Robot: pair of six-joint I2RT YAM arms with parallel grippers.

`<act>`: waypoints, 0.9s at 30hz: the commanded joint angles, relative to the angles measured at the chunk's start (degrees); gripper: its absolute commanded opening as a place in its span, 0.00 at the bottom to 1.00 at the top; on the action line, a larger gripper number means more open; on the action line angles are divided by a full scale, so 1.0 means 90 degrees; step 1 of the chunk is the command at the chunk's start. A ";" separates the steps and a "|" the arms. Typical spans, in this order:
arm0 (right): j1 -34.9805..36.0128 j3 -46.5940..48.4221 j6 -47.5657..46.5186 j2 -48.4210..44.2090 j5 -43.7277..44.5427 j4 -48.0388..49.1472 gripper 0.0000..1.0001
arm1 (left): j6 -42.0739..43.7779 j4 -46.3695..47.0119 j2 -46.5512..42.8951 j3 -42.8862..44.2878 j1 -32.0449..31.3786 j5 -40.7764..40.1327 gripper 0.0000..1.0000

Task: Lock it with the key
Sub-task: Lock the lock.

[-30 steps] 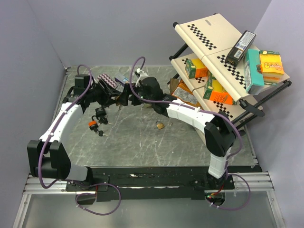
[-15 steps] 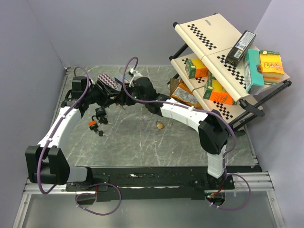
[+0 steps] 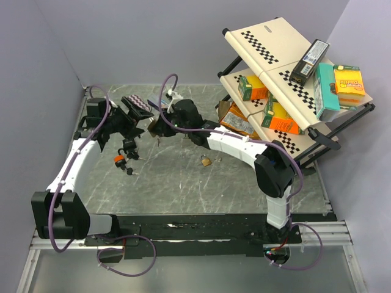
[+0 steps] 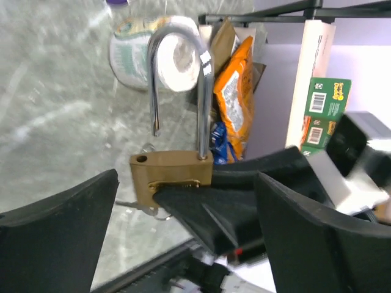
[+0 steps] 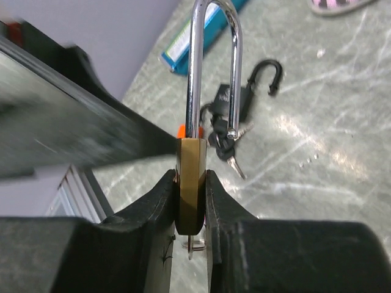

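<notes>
A brass padlock (image 5: 191, 157) with its steel shackle (image 5: 214, 61) swung open hangs above the table, and my right gripper (image 5: 190, 178) is shut on its body. The key (image 5: 191, 246) sticks out of the padlock's underside on a small ring. In the left wrist view the padlock (image 4: 171, 174) stands upright between the wide-apart fingers (image 4: 61, 232) of my left gripper (image 4: 188, 183), which is open and touches nothing. From above, the right gripper (image 3: 160, 126) holds the padlock just right of the left gripper (image 3: 130, 119).
A black padlock with keys (image 3: 128, 146) and an orange-tagged one (image 3: 119, 159) lie on the table below the left gripper. A small brass padlock (image 3: 206, 161) lies mid-table. A tilted rack of boxes (image 3: 287, 67) fills the back right. A tape roll (image 4: 165, 55) and snack bag (image 4: 235, 91) lie behind.
My right gripper has closed on the brass padlock. My left gripper has opened off it and drawn back a little to the left.
</notes>
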 commanded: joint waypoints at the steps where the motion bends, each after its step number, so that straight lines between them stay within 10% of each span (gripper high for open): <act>1: -0.0351 -0.0204 -0.0126 -0.0651 -0.0863 0.0527 0.00 | 0.0781 0.0064 -0.0301 0.0378 0.0399 0.0403 0.96; 8: -0.0899 -0.1474 -0.0788 -0.1675 -0.3256 0.1094 0.00 | 0.3630 -0.0960 -0.0613 0.1111 0.0430 0.0745 0.96; 17: -0.1065 -0.2002 -0.2390 -0.2721 -0.5026 0.0344 0.01 | 1.0022 -0.4005 -0.0497 0.1473 0.0459 0.3018 0.96; 27: -0.1016 -0.1866 -0.4090 -0.3386 -0.5357 -0.1356 0.00 | 1.2502 -0.5142 -0.1150 0.1064 0.0303 0.4310 0.95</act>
